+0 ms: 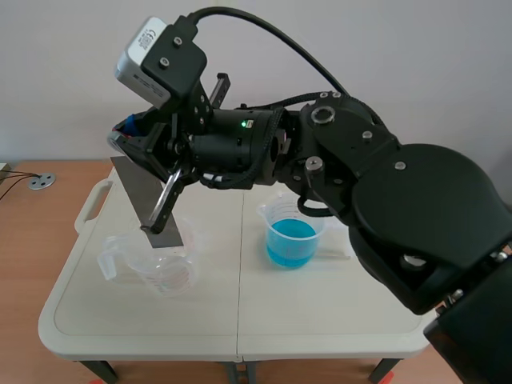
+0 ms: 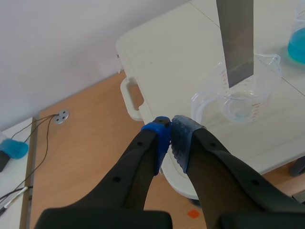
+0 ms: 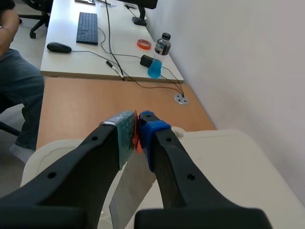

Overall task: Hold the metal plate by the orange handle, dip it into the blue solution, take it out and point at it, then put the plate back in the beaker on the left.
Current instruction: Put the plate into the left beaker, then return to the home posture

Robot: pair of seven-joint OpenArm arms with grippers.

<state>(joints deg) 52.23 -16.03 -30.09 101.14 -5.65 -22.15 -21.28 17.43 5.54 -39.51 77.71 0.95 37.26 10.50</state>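
- right gripper (image 3: 137,126): clamped on the thin orange handle (image 3: 136,136) at the top of the flat grey metal plate (image 1: 152,200); the pads press it from both sides.
- right arm: comes in from the right and reaches across past the middle of the white plastic folding table (image 1: 240,328).
- metal plate: hangs tilted from the gripper over the clear empty measuring beaker (image 1: 164,268) on the left. its lower edge is at the mouth of that beaker; whether it touches the rim cannot be told.
- clear beaker of blue solution (image 1: 292,236): stands well apart from the plate, to the right of the empty beaker, upright.
- left gripper (image 2: 170,125): fingers together with nothing between them, off the table's near edge, aimed roughly toward the empty beaker. it does not show in the scene view.
- step in hand, as a judgement: the plate is held at the left beaker, which fits either lifting it out at the start or putting it back at the end. the pictures do not settle which.
- next move calls for, if returning: lower the plate straight into the beaker without knocking the light vessel, then let go once it rests inside.
- if starting: lift clear of the rim, carry it right and lower it into the blue solution.
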